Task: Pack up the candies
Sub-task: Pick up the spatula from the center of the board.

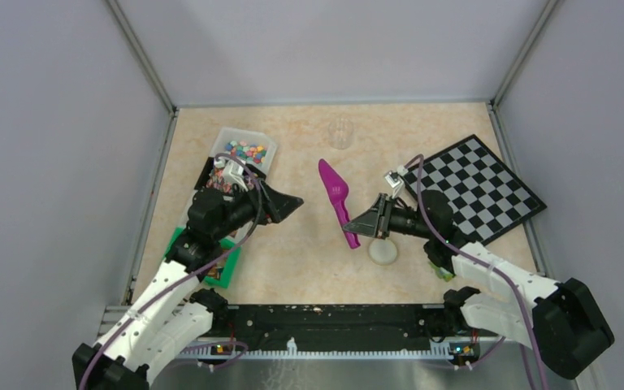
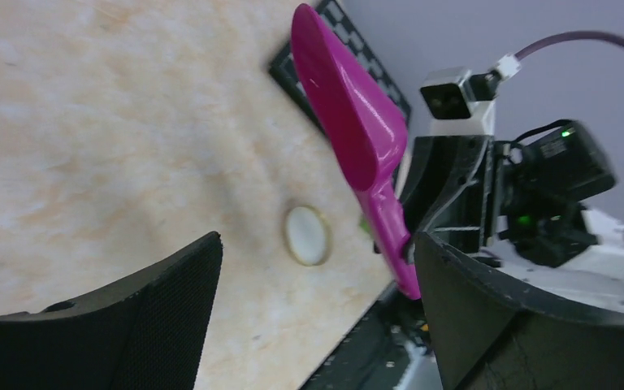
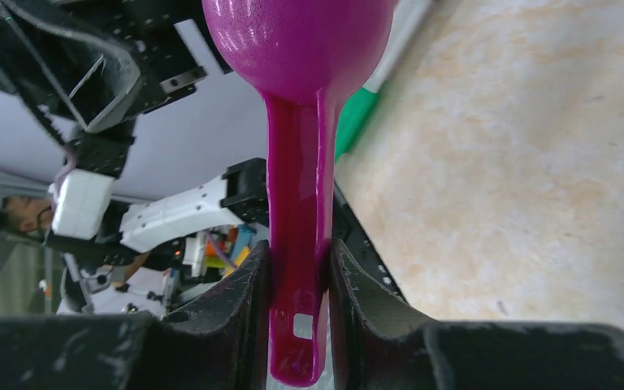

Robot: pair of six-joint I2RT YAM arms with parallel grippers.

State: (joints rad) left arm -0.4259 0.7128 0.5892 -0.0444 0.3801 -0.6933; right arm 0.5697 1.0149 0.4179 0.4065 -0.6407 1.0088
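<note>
Right tool (image 3: 299, 272) pinching magenta scoop (image 1: 335, 195) by handle, raised over mid tabletop (image 1: 292, 268). Left tool (image 1: 295, 203) spread, empty, near scoop. Candies (image 1: 246, 150) in clear bin (image 1: 226, 135) by far-left edge. Scoop between tools.

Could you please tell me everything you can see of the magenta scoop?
The scoop is one glossy magenta piece, plastic by its look: a long pointed bowl narrowing into a flat handle with a small square hole near its end. The bowl looks empty. The right gripper is shut on the handle, one finger on each side; nothing else touches it. It appears held above the middle of the table, bowl pointing away from the arm bases.
</note>
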